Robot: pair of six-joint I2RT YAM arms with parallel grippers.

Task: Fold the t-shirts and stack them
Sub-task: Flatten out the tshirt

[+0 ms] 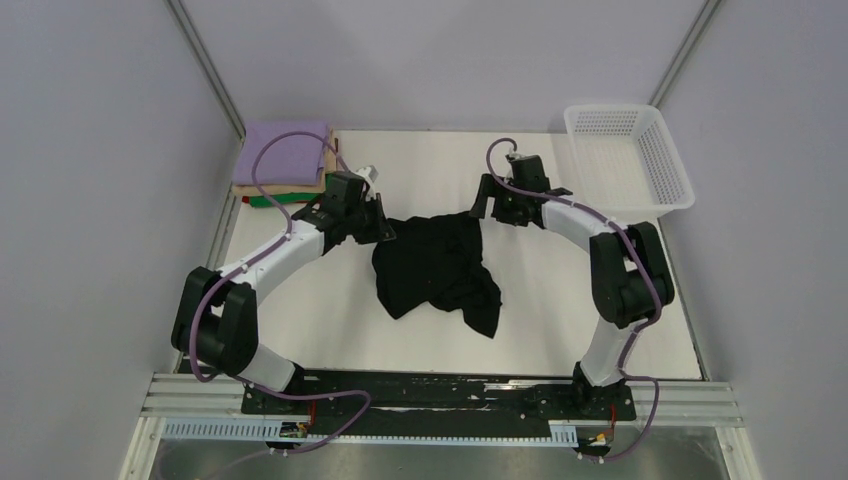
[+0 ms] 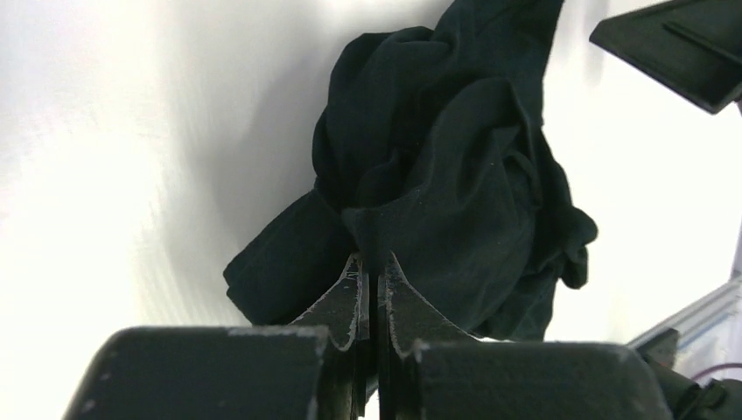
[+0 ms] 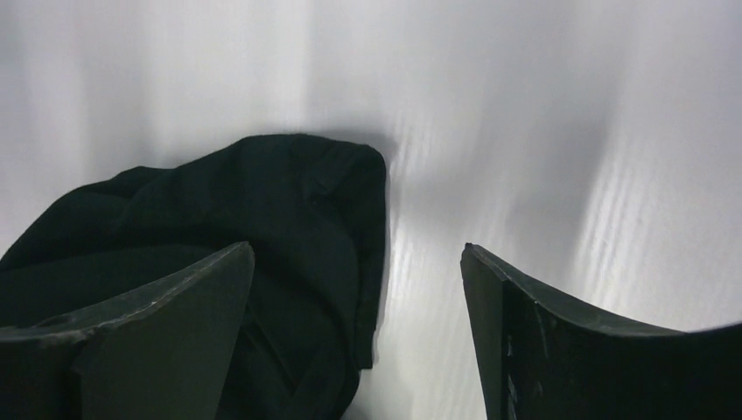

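The left gripper [image 2: 373, 264] has its fingers [image 2: 346, 302] pressed together on a fold of the black t-shirt [image 1: 440, 265]. In the left wrist view the dark cloth rises straight from the closed tips and spreads into a bunched, creased mass beyond them. From above, this gripper sits at the shirt's far left corner.

The right gripper [image 3: 357, 254] has its fingers [image 3: 166, 319] spread wide apart with nothing between the pads. It hangs at the shirt's far right corner. In the right wrist view one rounded corner of the cloth lies under and just beside the left-hand finger, while the other finger stands over bare white table [image 1: 560, 300]. Whether either tip touches the cloth cannot be told.

The black t-shirt lies crumpled in the middle of the table between the two arms. Its far edge is stretched between the two grippers and its near part is gathered into loose folds that trail toward the arm bases.

At the far left corner of the table sits a stack of folded shirts: a lavender t-shirt [image 1: 285, 150] on top, a tan t-shirt [image 1: 275, 187] under it, and a green t-shirt [image 1: 268, 202] showing at the bottom edge. A cable from the left arm loops across the lavender one.

A white mesh basket [image 1: 665, 150] stands at the far right corner, well apart from the black shirt.
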